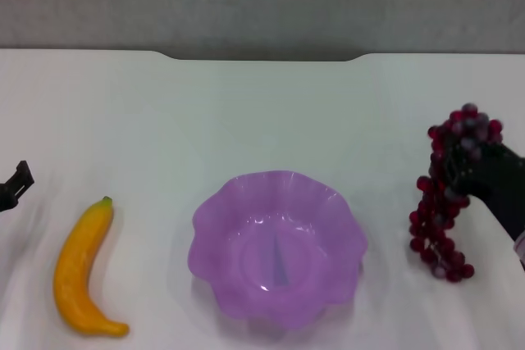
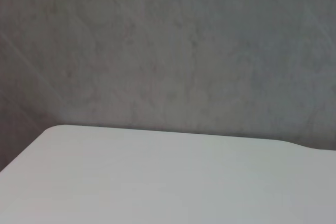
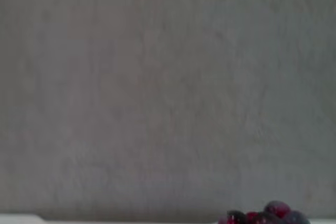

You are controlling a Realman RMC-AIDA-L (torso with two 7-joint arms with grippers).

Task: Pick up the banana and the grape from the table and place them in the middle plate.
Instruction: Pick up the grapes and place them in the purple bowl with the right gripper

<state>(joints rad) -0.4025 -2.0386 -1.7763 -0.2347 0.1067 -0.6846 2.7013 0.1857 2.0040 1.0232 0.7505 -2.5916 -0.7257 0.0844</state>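
Head view: my right gripper [image 1: 466,171] is clenched on the grape bunch [image 1: 447,190] right of the empty purple scalloped plate [image 1: 215,217]. The banana [image 1: 80,270] lies on the white table [image 1: 262,112] left of the plate. My left gripper [image 1: 16,182] sits at the left edge; whether it is open or closed cannot be determined.

Left wrist view: table [image 2: 168,182], grey wall [image 2: 168,51].

Right wrist view: grape tops [image 3: 268,214].
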